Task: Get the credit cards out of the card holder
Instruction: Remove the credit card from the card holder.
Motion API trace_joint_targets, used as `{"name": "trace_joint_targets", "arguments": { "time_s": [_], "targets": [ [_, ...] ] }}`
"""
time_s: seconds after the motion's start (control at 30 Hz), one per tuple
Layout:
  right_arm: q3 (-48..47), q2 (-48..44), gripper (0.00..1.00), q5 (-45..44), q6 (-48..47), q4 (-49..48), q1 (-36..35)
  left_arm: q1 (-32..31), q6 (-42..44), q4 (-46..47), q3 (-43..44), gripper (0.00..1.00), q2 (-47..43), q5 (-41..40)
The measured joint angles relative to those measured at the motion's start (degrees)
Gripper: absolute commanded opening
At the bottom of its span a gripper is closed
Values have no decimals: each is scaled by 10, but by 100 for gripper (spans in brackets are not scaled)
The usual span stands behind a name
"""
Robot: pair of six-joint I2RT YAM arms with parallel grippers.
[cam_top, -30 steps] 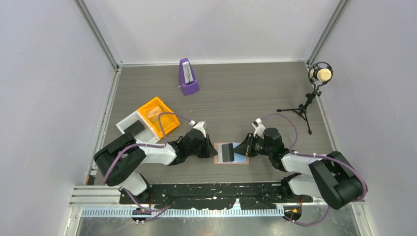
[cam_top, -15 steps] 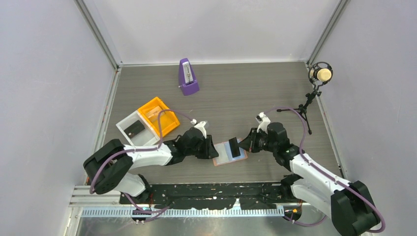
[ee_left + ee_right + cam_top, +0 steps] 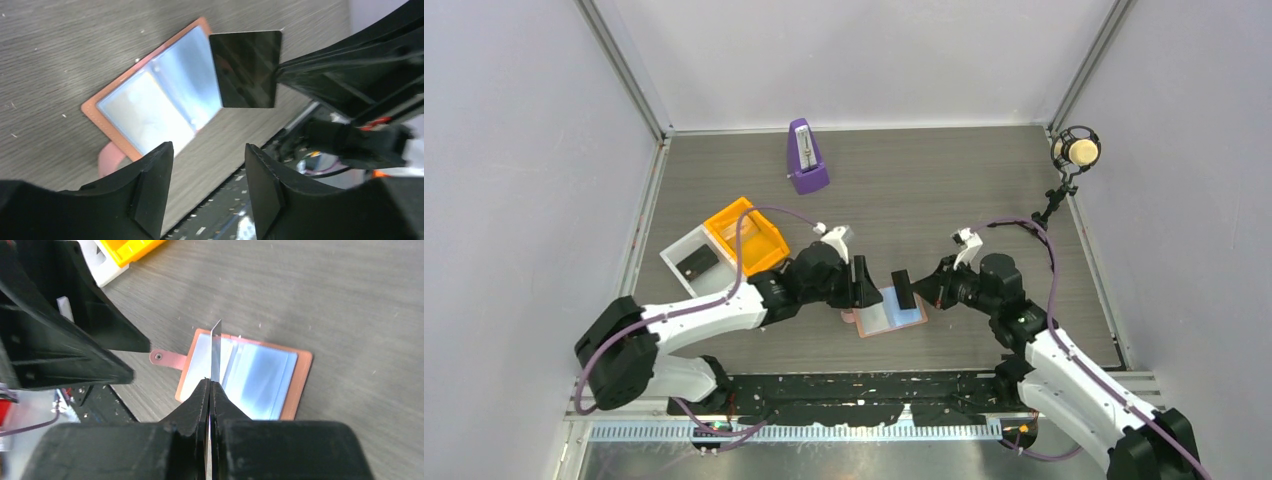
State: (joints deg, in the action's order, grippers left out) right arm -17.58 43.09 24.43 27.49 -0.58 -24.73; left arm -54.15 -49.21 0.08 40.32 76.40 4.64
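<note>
Clenched jaws of the right gripper (image 3: 921, 291) pinch a dark credit card (image 3: 903, 289) by one edge in the top view. The card is lifted clear of the card holder (image 3: 892, 312), which lies spread open on the table (image 3: 924, 200). The left gripper (image 3: 861, 282) hangs just left of the card with its jaws parted and empty.

The left wrist view shows both fingers (image 3: 150, 185) apart with nothing between them. Beyond them the salmon-edged card holder (image 3: 150, 107) lies flat with its blue-grey faces up, and the card (image 3: 246, 69) is held over its far end.

From the right wrist, the right gripper (image 3: 210, 382) is closed tight on the card (image 3: 216, 352), seen edge-on above the card holder (image 3: 260, 380). An orange tray (image 3: 127, 247) sits at the top left.
</note>
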Motion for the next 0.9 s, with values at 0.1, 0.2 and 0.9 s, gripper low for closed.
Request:
{"name": "trace_joint_targets", "arguments": {
  "time_s": [0.1,0.2,0.9],
  "targets": [
    [-2,-33,5,-20,-50,-14,-9,0,-31,-36,21,63,-51,-14],
    [-12,-58,5,-44,-101,-25,-20,3,-63,-76,28,65,-127,-42],
    [-5,-111,5,-341,-349,-66,-354,33,-195,-139,51,72,-186,-68]
  ]
}}
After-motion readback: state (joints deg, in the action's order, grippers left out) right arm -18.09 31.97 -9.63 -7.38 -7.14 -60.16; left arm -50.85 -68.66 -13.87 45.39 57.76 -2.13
